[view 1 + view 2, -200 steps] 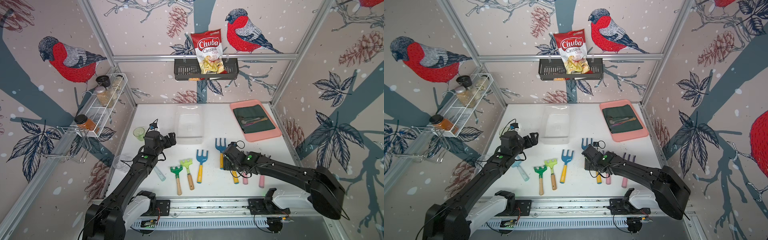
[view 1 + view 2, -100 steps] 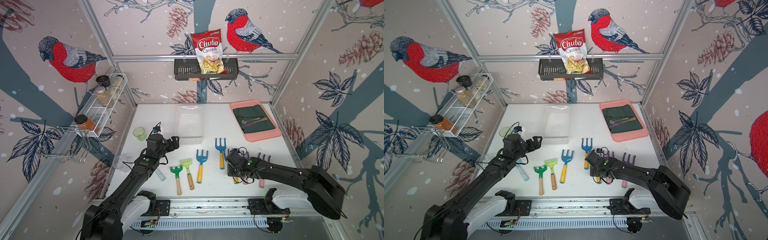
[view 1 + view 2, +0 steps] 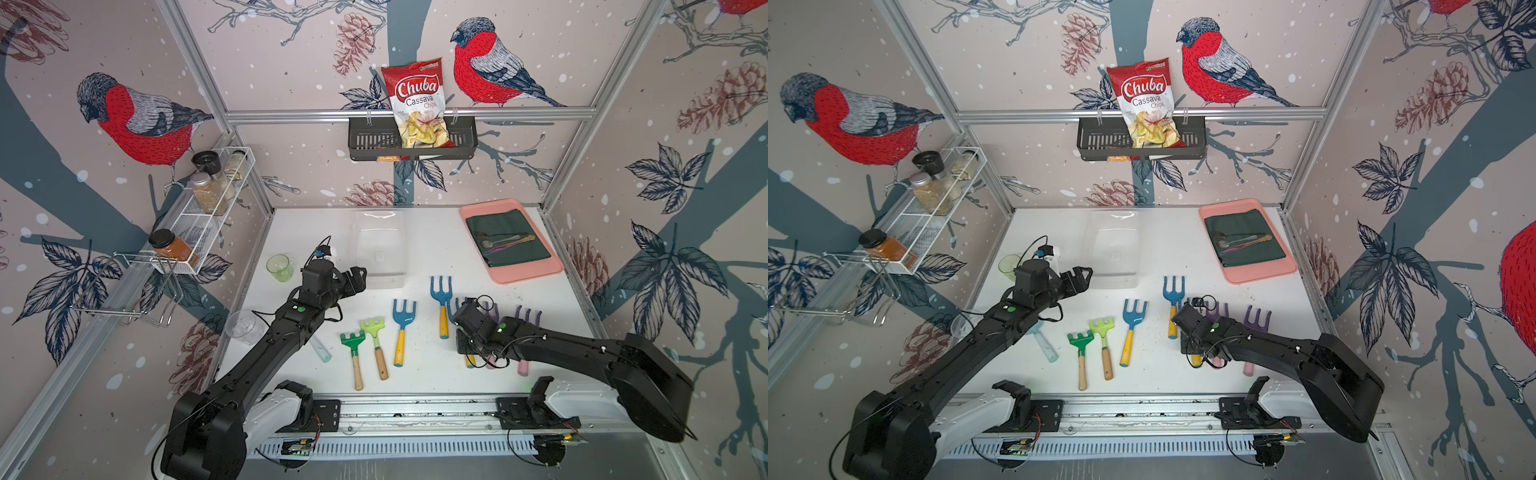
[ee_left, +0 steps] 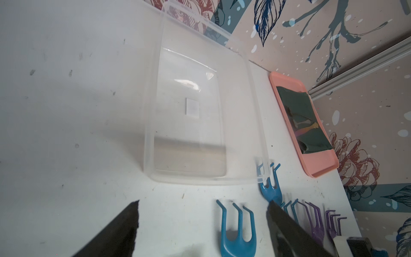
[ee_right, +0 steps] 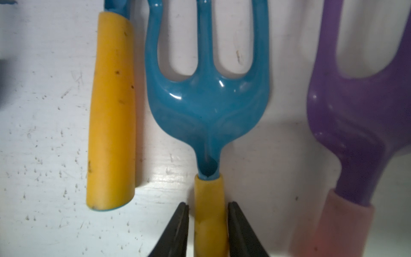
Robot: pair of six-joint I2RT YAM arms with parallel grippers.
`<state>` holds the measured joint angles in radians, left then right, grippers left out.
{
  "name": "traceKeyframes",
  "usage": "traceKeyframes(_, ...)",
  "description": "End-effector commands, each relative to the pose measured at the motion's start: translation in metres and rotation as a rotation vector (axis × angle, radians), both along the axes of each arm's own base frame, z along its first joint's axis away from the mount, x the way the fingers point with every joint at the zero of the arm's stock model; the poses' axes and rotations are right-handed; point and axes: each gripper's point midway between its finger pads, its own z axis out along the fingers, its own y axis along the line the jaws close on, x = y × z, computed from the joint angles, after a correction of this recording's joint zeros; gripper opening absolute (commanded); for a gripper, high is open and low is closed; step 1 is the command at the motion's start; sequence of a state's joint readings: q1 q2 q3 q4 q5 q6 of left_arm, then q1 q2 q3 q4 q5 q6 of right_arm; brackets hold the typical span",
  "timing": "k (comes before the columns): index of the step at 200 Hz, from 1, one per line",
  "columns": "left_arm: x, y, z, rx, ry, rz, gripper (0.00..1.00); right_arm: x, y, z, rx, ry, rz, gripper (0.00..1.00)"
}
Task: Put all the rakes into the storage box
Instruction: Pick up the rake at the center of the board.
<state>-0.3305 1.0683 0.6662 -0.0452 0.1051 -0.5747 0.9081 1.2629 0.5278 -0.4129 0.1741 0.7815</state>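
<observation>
Step in hand: I judge this the grasp stage; the right gripper [image 5: 208, 224] is still closing its jaws around the yellow handle of a blue rake [image 5: 206, 93], just behind the head.
Rake position: it lies flat on the white table [image 3: 316, 232], between another blue rake's yellow handle [image 5: 111, 111] and a purple rake [image 5: 355, 111], both close beside it. In a top view the right arm [image 3: 561, 345] hides most of it.
Storage box: the storage box [image 3: 380, 245] sits toward the back of the table, well apart from the rake being grasped; in the left wrist view I see nothing inside it.
Next move calls for: I'd lift straight up so the neighbours stay put, then carry toward the box and lay the rake in lengthwise.
Right arm pose: stretched low across the table, wrist pitched down over the row of rakes.
Left arm pose: the left gripper [image 3: 353, 279] hangs beside the box's near end, fingers [image 4: 120, 231] spread wide, holding nothing.
</observation>
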Motion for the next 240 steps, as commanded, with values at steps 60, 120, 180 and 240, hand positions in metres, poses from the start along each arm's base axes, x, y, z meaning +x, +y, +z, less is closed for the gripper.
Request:
traceKeyframes(60,-0.001,-0.041,0.022,-0.082,-0.016,-0.155,0.86,0.004,0.003,0.018,0.015,-0.030,0.019,0.23)
traceKeyframes(120,-0.013,-0.097,0.042,-0.208,-0.032,-0.314,0.82,0.023,0.016,0.066,0.093,-0.122,0.010,0.22)
traceKeyframes(180,-0.021,-0.152,0.045,-0.324,0.005,-0.462,0.71,0.067,0.054,0.132,0.253,-0.238,0.052,0.21)
traceKeyframes(240,-0.019,-0.168,0.049,-0.403,0.007,-0.504,0.57,0.077,0.088,0.156,0.354,-0.251,0.119,0.21)
